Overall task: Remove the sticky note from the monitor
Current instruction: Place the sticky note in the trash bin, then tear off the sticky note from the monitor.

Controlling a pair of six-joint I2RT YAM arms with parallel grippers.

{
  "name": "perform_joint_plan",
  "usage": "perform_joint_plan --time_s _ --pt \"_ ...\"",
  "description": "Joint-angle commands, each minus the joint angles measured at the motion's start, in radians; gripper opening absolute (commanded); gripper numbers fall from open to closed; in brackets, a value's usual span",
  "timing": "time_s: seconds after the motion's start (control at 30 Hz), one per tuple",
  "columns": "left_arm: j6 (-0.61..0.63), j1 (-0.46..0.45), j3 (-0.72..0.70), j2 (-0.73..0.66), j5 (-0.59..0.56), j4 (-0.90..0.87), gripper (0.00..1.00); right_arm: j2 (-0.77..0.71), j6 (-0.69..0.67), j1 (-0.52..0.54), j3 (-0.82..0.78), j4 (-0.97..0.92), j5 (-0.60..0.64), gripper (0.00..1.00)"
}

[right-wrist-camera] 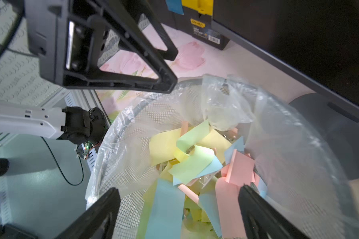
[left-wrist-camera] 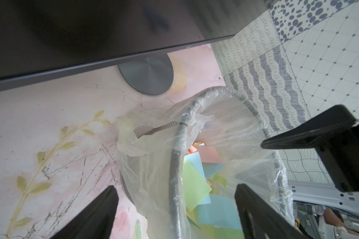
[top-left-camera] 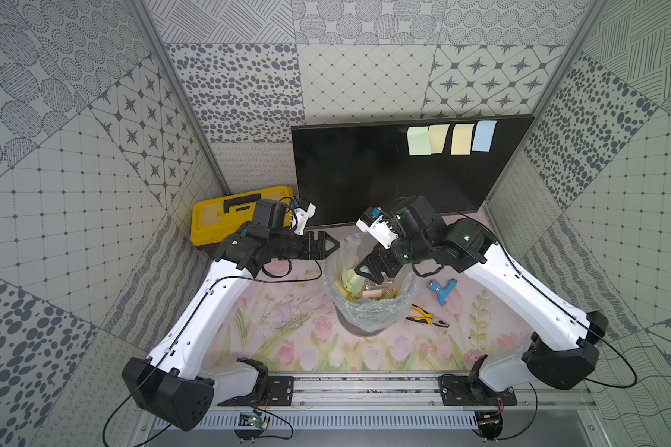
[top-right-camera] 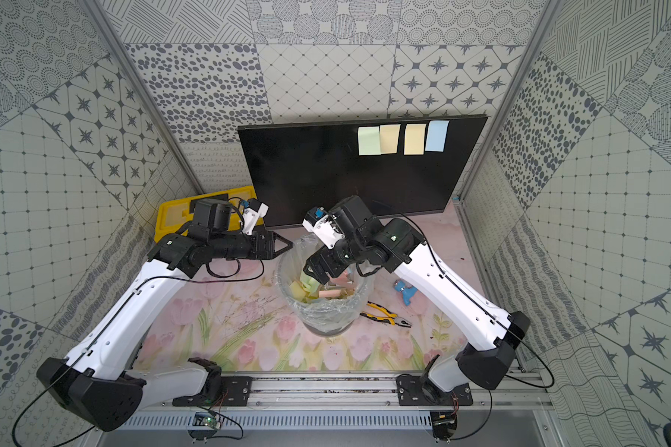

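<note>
1. The monitor (top-left-camera: 365, 174) (top-right-camera: 307, 174) is standing at the far side of the table, right of centre, with its dark screen leaning back toward the far wall. Its round grey stand base (left-wrist-camera: 147, 76) is showing under the lower edge in the left wrist view.
2. Four sticky notes are clinging in a row to the upper right part of the screen. From left to right they are the green note (top-left-camera: 418, 141) (top-right-camera: 369, 141), the first yellow note (top-left-camera: 438, 138) (top-right-camera: 389, 139), the second yellow note (top-left-camera: 461, 138) (top-right-camera: 414, 138) and the blue note (top-left-camera: 485, 135) (top-right-camera: 437, 135).
3. The mesh bin (top-left-camera: 365, 325) (top-right-camera: 326, 321) (right-wrist-camera: 133, 144), lined with a clear plastic bag, is sitting just near of the monitor, mid-table. The loose notes (right-wrist-camera: 187, 165) (top-left-camera: 349, 286), in green, yellow, blue and pink, are lying piled inside it.
4. The right gripper (top-left-camera: 369, 271) (top-right-camera: 314, 274) (right-wrist-camera: 178, 187) is hanging over the bin's mouth, with its jaws spread wide and nothing between them.
5. The left gripper (top-left-camera: 326, 245) (top-right-camera: 281, 245) (left-wrist-camera: 175, 186) is hovering at the bin's far left rim, its jaws likewise spread wide and carrying nothing.
6. The yellow toolbox (top-left-camera: 225, 220) (top-right-camera: 175, 216) is lying at the far left, beside the monitor's left edge.
7. The pliers (top-left-camera: 427, 316) (top-right-camera: 384, 312) are lying just right of the bin, and the blue tool (top-left-camera: 442, 290) (top-right-camera: 403, 290) is resting a little farther back.
8. The floral mat (top-left-camera: 287, 329) is covering the table under everything.
</note>
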Motion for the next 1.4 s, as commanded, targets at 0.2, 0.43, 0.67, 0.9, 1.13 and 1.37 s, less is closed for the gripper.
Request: perform_joint_plan --time_s 0.2,0.43,0.67,0.9,1.13,1.37 --pt "0.038 -0.005 0.000 -0.067 -0.257 0.353 0.99 -0.180 0.135 -0.168 -0.017 0.197 0.004 0.97" --pt "0.041 -0.006 0.047 -0.076 -0.284 0.364 0.99 -0.329 0.236 -0.354 -0.173 0.297 -0.070 0.97" --pt "0.015 -0.007 0.041 -0.058 -0.312 0.367 0.99 -0.411 0.319 -0.648 -0.343 0.364 -0.257 0.97" --pt "-0.003 -0.006 0.037 -0.041 -0.314 0.345 0.99 -0.448 0.408 -0.911 -0.503 0.522 -0.427 0.97" --pt "-0.033 -0.006 0.069 0.008 -0.240 0.260 0.98 -0.442 0.665 -1.116 -0.663 0.871 -0.630 0.97" --pt "-0.094 -0.006 0.040 0.028 -0.197 0.258 0.92 -0.375 0.933 -1.220 -0.763 1.225 -0.703 0.97"
